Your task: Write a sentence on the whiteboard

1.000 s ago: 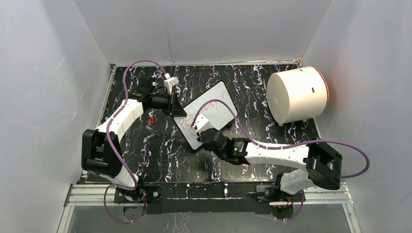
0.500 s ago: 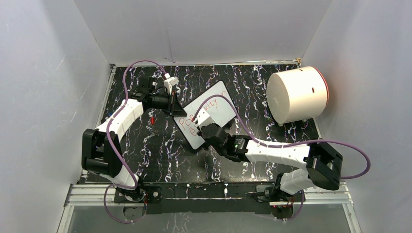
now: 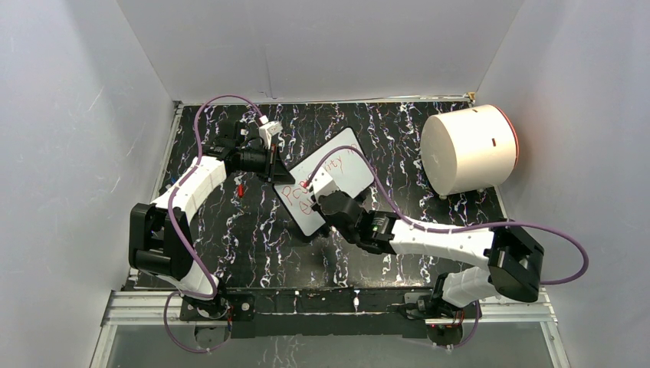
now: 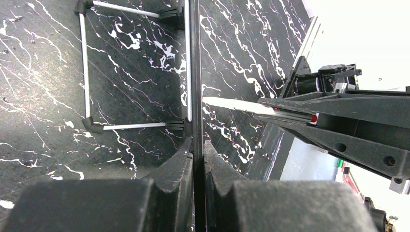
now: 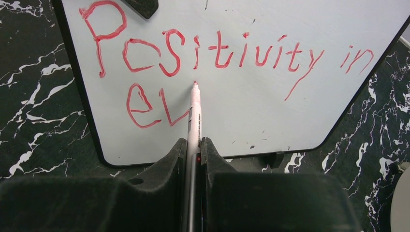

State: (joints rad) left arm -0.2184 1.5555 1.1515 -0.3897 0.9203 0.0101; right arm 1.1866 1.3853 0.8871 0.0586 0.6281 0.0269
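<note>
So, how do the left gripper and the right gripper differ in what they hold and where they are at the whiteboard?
The left gripper is shut on the thin edge of the whiteboard, while the right gripper is shut on a marker. The left gripper sits at the board's side; the right gripper faces its written surface, marker tip by the second line of the sentence. Both are shut and have black fingers.

Black-framed whiteboard propped on marbled table, red sentence partial ("Positivity in", "ev" below)
</note>
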